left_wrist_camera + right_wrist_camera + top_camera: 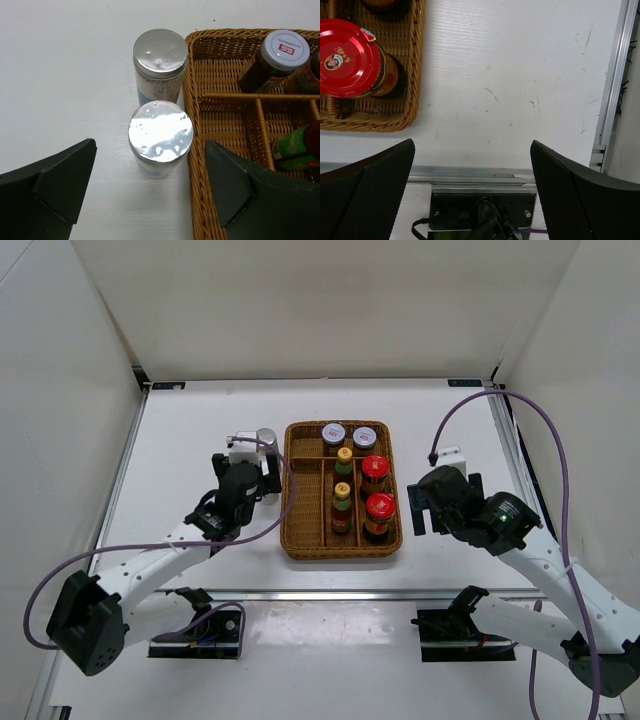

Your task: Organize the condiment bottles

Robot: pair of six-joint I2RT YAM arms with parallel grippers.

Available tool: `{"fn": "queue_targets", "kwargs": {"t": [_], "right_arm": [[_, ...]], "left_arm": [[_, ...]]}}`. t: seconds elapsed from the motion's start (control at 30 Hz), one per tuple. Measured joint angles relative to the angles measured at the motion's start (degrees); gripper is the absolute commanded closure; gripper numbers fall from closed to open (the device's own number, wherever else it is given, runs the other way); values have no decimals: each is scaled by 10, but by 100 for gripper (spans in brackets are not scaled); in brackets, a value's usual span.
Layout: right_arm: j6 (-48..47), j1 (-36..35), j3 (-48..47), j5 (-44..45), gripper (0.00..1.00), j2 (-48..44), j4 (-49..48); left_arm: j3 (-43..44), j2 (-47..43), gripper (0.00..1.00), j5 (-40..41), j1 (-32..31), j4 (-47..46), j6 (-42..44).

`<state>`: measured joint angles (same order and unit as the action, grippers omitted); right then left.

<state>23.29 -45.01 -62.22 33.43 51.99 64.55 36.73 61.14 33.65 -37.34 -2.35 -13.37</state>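
Two silver-capped white shakers stand on the table just left of the wicker tray [192,100], the far one [160,60] behind the near one [160,136]. My left gripper [150,165] is open and hovers above the near shaker, with its right finger over the tray's left rim. In the top view the far shaker [266,439] shows beside the left gripper [258,480]. The tray [292,490] holds two grey-lidded jars [333,433], two yellow-capped bottles [342,502] and two red-lidded jars [380,508]. My right gripper [420,512] is open and empty, right of the tray.
The tray's left column compartments [305,490] hold nothing. A metal rail [470,172] runs along the table's front edge and another [612,85] along its right side. White walls enclose the table. A purple cable [545,430] loops above the right arm.
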Motion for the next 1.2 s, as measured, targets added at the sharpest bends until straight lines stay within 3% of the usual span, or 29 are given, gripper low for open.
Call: {"fn": "queue_targets", "kwargs": {"t": [0.13, 0.23, 0.3, 0.33, 0.37, 0.47, 0.57, 0.77, 0.87, 1.0, 1.2], "right_arm": [[-4, 0, 1, -4, 1, 0, -2], [-8, 0, 2, -4, 1, -2, -3], [-9, 0, 2, -4, 1, -5, -4], [-9, 0, 2, -5, 1, -6, -4], [-10, 0, 2, -5, 1, -7, -4], [-10, 0, 2, -5, 1, -7, -4], [-10, 0, 2, -5, 1, -7, -4], [-11, 0, 2, -8, 1, -7, -5], [-12, 0, 2, -10, 1, -6, -5], [-14, 0, 2, -13, 1, -4, -8], [-15, 0, 5, -17, 1, -7, -14]], "left_arm": [[0, 43, 0, -20, 30, -34, -12], [4, 82, 6, -34, 44, -51, -19], [7, 104, 24, -47, 48, -57, -26], [9, 112, 37, -54, 49, -59, -28], [10, 117, 58, -61, 49, -60, -30], [11, 115, 76, -72, 50, -57, -28], [11, 87, 86, -82, 51, -24, -40], [21, -24, 89, -51, -11, 36, -32], [52, -36, 89, -49, -40, 42, -30], [110, 4, 89, -54, -66, 14, -14], [174, 150, 89, -52, -67, -39, 4]]}}
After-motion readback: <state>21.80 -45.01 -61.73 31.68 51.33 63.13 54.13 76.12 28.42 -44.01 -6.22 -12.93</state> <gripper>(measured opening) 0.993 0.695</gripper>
